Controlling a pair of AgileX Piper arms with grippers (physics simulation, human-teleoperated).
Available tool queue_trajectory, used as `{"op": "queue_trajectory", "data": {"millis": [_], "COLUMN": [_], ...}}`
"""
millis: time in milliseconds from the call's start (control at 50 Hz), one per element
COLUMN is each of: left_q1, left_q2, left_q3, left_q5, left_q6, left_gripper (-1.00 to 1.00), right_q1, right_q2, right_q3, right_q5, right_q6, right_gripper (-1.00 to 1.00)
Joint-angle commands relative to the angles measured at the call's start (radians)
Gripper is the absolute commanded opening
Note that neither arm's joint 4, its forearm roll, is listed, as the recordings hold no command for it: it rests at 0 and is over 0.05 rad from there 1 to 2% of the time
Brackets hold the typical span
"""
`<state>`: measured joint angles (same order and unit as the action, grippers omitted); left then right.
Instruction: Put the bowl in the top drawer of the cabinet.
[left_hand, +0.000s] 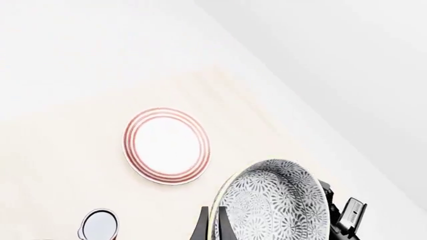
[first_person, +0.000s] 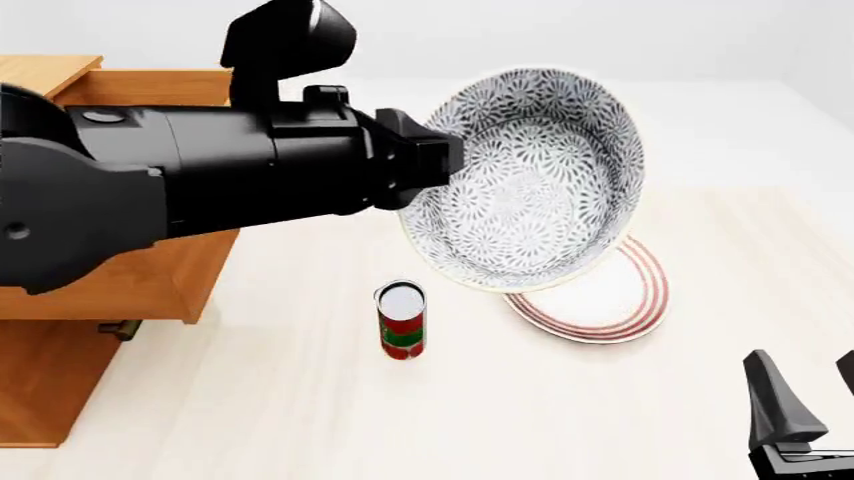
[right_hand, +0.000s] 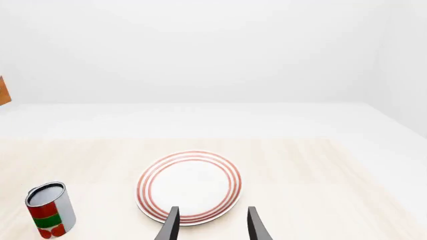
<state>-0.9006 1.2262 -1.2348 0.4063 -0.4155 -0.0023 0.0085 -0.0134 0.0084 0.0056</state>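
Front view: the left arm reaches in from the left, raised well above the tabletop (first_person: 334, 420), its bulky black body crossing in front of the cabinet (first_person: 120, 270) that stands along the table's left edge. The left gripper (left_hand: 212, 222) is clenched on the rim of the bowl (first_person: 527, 180), which hangs in the air tipped steeply on its side, its speckled inside turned toward the camera. In the left wrist view the two dark fingers (left_hand: 200, 226) stand close together with the bowl's rim pinched between them; the rest of the bowl spreads out to one side of them. The bowl hangs over the middle of the tabletop, above the plate (first_person: 594, 295) with red rings, which lies flat. A can (first_person: 402, 320) stands upright nearer the front edge, just beside the plate. The right gripper (right_hand: 211, 222) sits low at the front right corner, its fingers spread apart and holding nothing, pointed toward the plate.
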Motion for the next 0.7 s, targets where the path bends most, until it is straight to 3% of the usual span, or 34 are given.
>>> {"op": "queue_trajectory", "data": {"millis": [20,700], "left_q1": [0.054,0.186], "left_q2": [-0.020,-0.084], "left_q3": [-0.022,-0.071], "left_q5": [0.020,0.090], "left_q6": [0.018,0.058], "left_gripper": [-1.00,-1.00], "right_q1": [0.000,0.000], "right_q2": [0.000,0.000], "right_q3": [0.000,0.000], "right_q5": [0.000,0.000], "right_q6": [0.000,0.000], "right_gripper": [1.00,1.00]}}
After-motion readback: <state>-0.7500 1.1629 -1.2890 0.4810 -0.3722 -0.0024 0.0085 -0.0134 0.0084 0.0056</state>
